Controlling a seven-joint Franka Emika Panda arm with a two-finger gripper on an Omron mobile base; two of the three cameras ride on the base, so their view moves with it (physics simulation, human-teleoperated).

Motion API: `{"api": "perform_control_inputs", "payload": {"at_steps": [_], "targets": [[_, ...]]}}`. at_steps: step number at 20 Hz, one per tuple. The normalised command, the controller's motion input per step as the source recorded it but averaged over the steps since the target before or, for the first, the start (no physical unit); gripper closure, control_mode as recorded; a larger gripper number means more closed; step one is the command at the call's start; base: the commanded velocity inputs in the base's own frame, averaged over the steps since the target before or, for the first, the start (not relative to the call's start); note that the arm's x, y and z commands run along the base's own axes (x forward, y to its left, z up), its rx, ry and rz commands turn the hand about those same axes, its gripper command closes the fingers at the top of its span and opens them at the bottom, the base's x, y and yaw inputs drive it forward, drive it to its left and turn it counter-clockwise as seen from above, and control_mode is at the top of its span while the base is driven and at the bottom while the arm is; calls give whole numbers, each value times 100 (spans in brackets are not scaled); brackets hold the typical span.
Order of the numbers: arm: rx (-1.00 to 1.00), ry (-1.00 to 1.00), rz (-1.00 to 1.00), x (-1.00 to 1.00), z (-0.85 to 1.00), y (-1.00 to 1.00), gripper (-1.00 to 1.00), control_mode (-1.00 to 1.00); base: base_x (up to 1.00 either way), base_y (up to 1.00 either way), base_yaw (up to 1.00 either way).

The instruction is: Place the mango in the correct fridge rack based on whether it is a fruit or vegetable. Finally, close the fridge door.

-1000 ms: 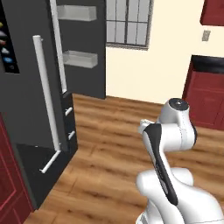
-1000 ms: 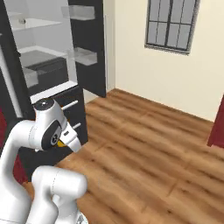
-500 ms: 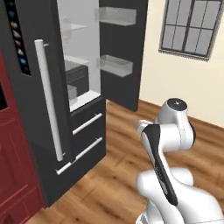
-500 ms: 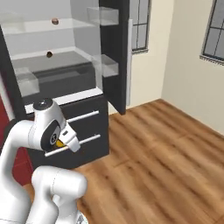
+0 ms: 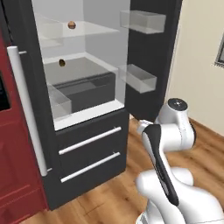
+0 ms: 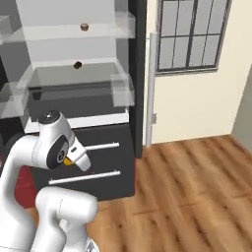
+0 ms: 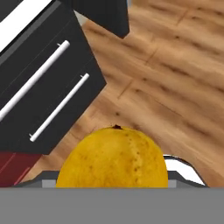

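The mango (image 7: 113,157) sits right at the camera in the hand view, gripped by the end effector, though the fingertips themselves are hidden, so that is a fair reading rather than a clear sight. The fridge stands open ahead, its door (image 6: 140,74) swung wide. A reddish-brown ball (image 5: 71,25) rests on the upper rack (image 5: 94,28), a darker one (image 5: 62,63) below. Carrying step in hand; next, lift the arm toward a rack.
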Motion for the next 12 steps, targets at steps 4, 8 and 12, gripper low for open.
{"api": "perform_control_inputs", "payload": {"at_steps": [4, 8, 12], "targets": [[0, 0, 0, 0, 0, 0, 100, 100, 89, -28, 57], [0, 0, 0, 0, 0, 0, 100, 100, 75, -37, 58], [0, 0, 0, 0, 0, 0, 100, 100, 50, -63, 39]]}}
